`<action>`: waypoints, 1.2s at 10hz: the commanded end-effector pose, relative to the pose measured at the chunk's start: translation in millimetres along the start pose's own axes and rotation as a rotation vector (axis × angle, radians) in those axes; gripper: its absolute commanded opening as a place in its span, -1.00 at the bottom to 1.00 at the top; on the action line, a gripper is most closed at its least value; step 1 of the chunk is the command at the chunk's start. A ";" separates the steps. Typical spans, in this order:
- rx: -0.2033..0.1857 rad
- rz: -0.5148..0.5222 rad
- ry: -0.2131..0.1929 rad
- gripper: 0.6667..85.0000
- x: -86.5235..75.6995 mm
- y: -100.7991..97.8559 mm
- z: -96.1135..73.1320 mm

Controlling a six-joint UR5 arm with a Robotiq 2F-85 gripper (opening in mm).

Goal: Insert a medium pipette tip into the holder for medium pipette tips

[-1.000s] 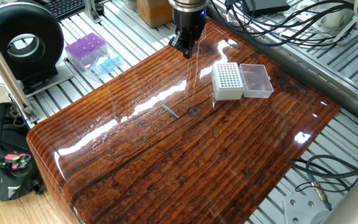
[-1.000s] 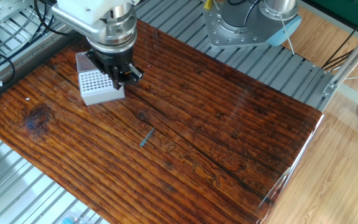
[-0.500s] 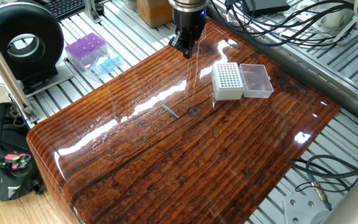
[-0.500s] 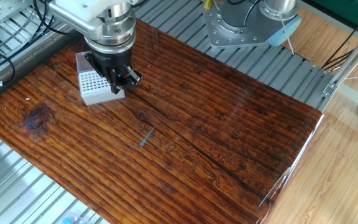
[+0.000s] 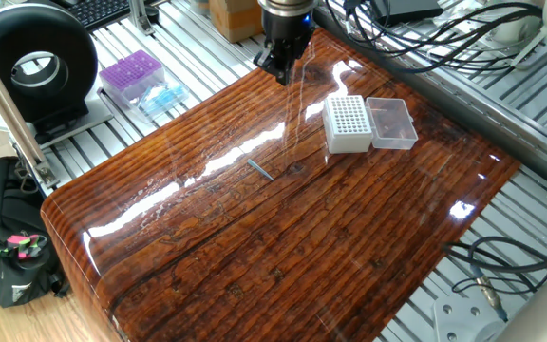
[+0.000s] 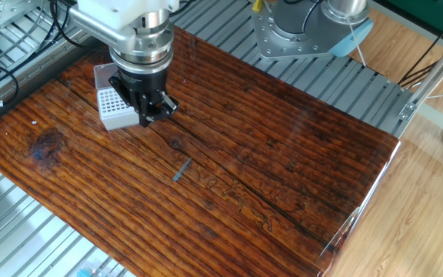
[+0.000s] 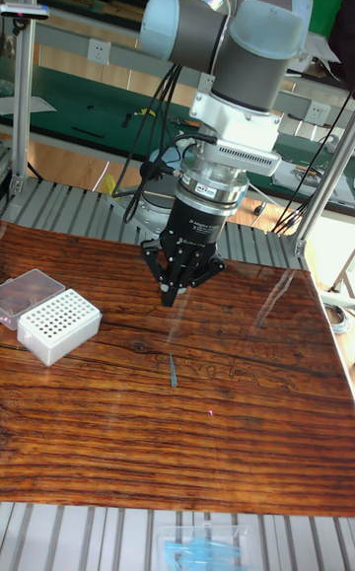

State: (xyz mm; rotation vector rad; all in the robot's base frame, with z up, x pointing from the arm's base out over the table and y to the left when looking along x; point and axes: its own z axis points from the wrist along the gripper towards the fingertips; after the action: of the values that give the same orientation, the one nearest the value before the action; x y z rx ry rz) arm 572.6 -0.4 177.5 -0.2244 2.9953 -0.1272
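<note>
Compared with half a second ago, the gripper (image 6: 151, 114) has been shifted a little across the wooden table (image 5: 349, 247), away from the white holder for medium pipette tips (image 7: 57, 326); its fingers are drawn close together and nothing is held between them. The medium pipette tip (image 7: 173, 371) is lying flat and untouched on the wood, well apart from the holder. The approach to the tip is therefore judged as only begun, and the pick is not yet done.

Table (image 5: 349, 237) glossy varnished wood, strong glare, on ribbed matt aluminium frame (image 5: 425, 285). Holder (image 5: 347, 123) matt white plastic, clear plastic lid (image 5: 392, 123); tip (image 5: 259, 170) translucent bluish plastic. Gripper (image 7: 170, 297) matt black.
</note>
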 end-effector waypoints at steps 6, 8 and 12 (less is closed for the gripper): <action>-0.058 -0.017 0.003 -0.99 3.0 18.0 1.8; -0.067 -0.018 0.050 -0.99 15.2 20.2 1.3; -0.101 -0.045 0.117 -0.99 57.0 4.4 -15.3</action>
State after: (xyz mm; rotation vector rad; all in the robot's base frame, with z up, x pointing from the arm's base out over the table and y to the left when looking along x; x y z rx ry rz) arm 536.5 5.8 176.4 -0.2854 3.0886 -0.0418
